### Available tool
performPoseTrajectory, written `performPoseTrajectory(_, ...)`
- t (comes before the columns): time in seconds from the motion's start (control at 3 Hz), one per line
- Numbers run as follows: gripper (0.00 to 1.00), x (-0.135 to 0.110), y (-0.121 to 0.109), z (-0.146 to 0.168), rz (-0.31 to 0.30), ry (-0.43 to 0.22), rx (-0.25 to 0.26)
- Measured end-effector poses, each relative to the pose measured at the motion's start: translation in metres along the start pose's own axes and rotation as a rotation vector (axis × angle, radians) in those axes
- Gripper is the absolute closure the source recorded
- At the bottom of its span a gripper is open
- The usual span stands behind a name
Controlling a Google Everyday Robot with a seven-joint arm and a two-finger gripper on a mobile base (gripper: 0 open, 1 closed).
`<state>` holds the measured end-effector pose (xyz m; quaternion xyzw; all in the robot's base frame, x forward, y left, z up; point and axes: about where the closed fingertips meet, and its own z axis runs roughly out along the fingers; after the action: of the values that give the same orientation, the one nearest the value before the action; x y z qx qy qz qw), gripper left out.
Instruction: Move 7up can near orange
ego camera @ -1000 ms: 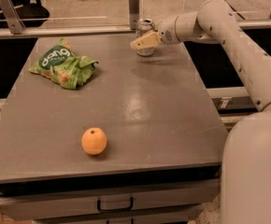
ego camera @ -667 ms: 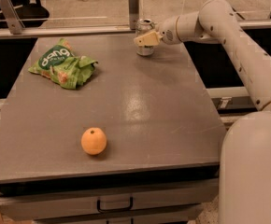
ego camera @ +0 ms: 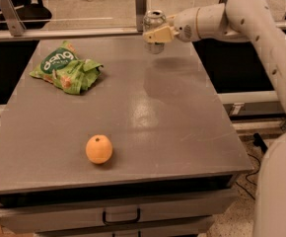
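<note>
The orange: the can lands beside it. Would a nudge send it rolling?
Probably: the orange is round and sits free on the flat table, near the front edge. Its skin looks firm, so bruising seems unlikely. The gripper holds the 7up can at the far edge.

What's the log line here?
gripper at silver-white aluminium 7up can, far edge of grey table | small round orange fruit front-left, apart | green snack bag far left
</note>
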<state>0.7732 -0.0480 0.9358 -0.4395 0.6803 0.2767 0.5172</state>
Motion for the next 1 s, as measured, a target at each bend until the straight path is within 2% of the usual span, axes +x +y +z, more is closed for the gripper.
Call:
performPoseTrajectory(0.33, 1.0, 0.001, 0.003, 0.004, -0.003, 0.001, -0.012)
performPoseTrajectory(0.67, 1.0, 0.001, 0.003, 0.004, -0.003, 0.002, -0.011)
performPoseTrajectory(1.0, 1.0, 0.012, 0.021, 0.01, -0.018, 0.07, -0.066)
